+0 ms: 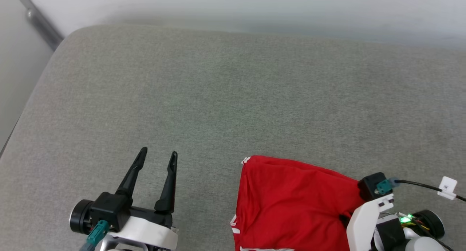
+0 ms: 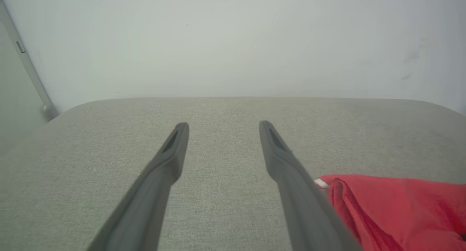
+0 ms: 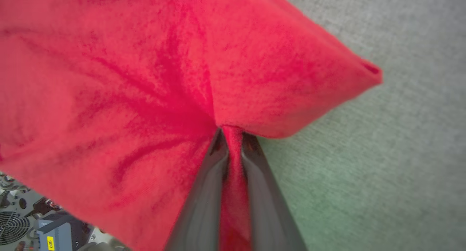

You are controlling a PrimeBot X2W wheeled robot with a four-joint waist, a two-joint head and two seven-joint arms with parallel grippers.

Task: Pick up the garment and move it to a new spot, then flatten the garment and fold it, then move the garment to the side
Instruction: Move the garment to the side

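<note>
- Pincer check: my right pincer (image 3: 231, 132) is clenched on a narrow pleat of red cloth, which runs up between the two fingers in the right wrist view.
- My left pincer (image 1: 159, 153) is released and grasps nothing. Its fingers are spread at the lower left of the head view, over bare grey cushion (image 1: 233, 90).
- The garment (image 1: 291, 203) lies folded at the lower right of the head view and runs off the bottom edge. White trim peeks out at its left border.
- Handling, my guess: it is light, soft and limp, with no stiffness. It should sag and trail from a single pinch, so a second hold would help to spread it.
- Where to grip, my guess: the hem or a shoulder corner, through both layers. The near corner by the white trim (image 2: 321, 183) looks reachable for my left pincer.
- Count: one garment, two pincers, one cushion.
</note>
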